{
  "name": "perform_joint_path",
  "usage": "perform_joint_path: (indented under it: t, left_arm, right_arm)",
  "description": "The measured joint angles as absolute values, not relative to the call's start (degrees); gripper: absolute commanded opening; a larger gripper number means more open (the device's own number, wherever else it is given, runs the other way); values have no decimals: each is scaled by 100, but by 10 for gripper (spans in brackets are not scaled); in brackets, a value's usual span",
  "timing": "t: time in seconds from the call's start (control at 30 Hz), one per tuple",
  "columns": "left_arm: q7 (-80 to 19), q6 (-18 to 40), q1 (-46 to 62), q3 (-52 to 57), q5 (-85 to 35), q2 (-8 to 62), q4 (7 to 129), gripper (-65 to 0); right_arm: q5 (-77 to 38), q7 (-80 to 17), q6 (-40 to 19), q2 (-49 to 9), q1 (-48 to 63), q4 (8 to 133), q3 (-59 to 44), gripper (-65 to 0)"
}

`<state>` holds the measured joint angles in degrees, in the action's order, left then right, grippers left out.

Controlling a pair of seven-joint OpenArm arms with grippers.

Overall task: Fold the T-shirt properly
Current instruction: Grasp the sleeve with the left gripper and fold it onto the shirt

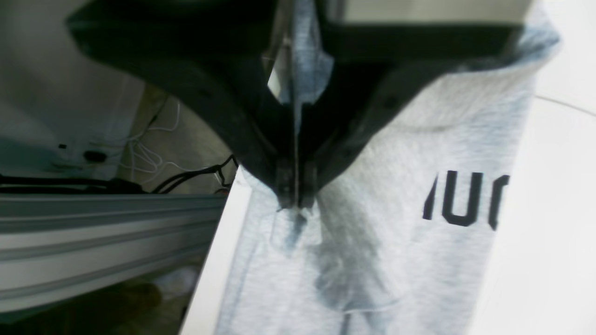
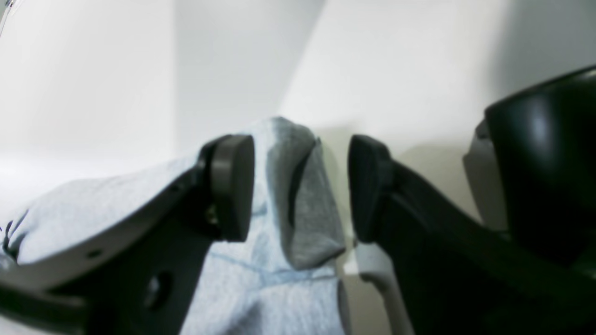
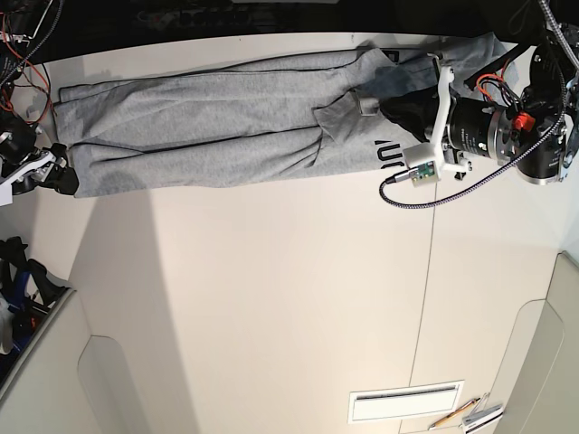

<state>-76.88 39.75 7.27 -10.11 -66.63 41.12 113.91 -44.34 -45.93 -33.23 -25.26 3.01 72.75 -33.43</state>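
Note:
The heather-grey T-shirt (image 3: 208,117) lies stretched in a long band along the far edge of the white table (image 3: 289,298). Dark printed letters (image 1: 465,200) show on it. My left gripper (image 1: 294,197) is shut, pinching a fold of the T-shirt (image 1: 419,139); in the base view the left gripper (image 3: 384,107) sits over the shirt's right end. My right gripper (image 2: 300,188) is open, and a raised fold of the T-shirt (image 2: 302,218) stands between its pads (image 2: 233,186) with a gap on the right. From the base view the right gripper (image 3: 56,172) is at the shirt's left end.
An aluminium rail (image 1: 93,242) and loose cables (image 1: 153,158) lie beyond the table edge beside the left gripper. A black cable (image 3: 452,190) loops off the left arm. A white slotted plate (image 3: 407,404) and pens (image 3: 466,414) lie at the table's near side.

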Motion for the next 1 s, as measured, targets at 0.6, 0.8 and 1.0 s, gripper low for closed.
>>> perform_joint_path:
  t: [0.6,0.8,1.0]
  left_arm:
    - [-7424,3975,934,-1011,-6377,4021,11131,-412]
    - [-7373,3972,934,-917,-6390,3837,11131,-330]
    - [-7275,3972,934,-375,-6383,3734,11131,-330]
  right_arm:
    - [-4954,-5494,-3481,-2567,320,7430,-3975,-241]
    - [-4869,-5498,-3500,-2569,578,7441,-3601,-241]
    - [-4720,-5465,-3496,-2569,749,7441,-3575,-241]
